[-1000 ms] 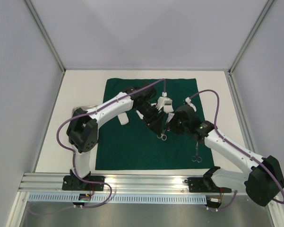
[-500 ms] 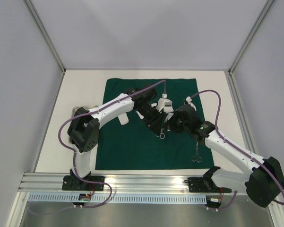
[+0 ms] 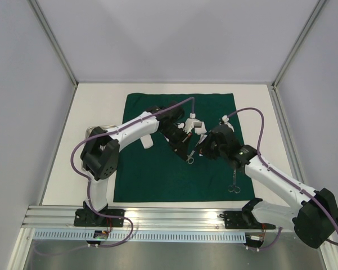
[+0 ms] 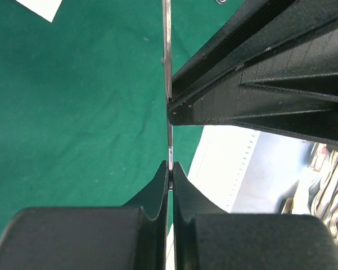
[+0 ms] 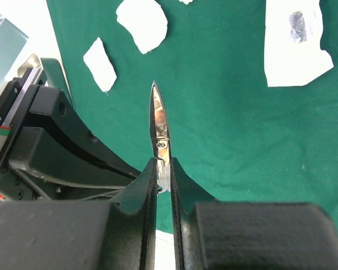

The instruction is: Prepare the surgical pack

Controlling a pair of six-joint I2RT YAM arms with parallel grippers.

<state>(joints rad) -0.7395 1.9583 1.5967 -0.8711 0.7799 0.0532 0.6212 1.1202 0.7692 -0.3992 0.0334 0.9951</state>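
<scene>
Hidden, tray: only a rounded steel corner of the tray [image 3: 91, 131] shows off the drape's left edge; the left arm covers the rest.
Hidden, held instrument: the held instrument [image 5: 158, 121] is edge-on in the left wrist view, a thin bright line. Its middle is masked by both grippers from above. Scissors or forceps: cannot tell.
Left gripper: the left gripper [image 4: 170, 169] has its black pads pressed together on the metal strip.
Right gripper: the right gripper [image 5: 162, 166] is clamped on the same instrument, just below a polished, pointed tip.
Position: the instrument is over the drape's centre, between the two grippers, with its ring handles at the near end.
Drape: the drape [image 3: 152, 180] is dark green matte cloth, square and laid flat.
Gauze pads: the gauze pads [image 5: 143, 21] are white, irregular pieces on the cloth.
Second instrument: the second instrument [image 3: 234, 184] is slim, ring-handled steel near the drape's right edge.
</scene>
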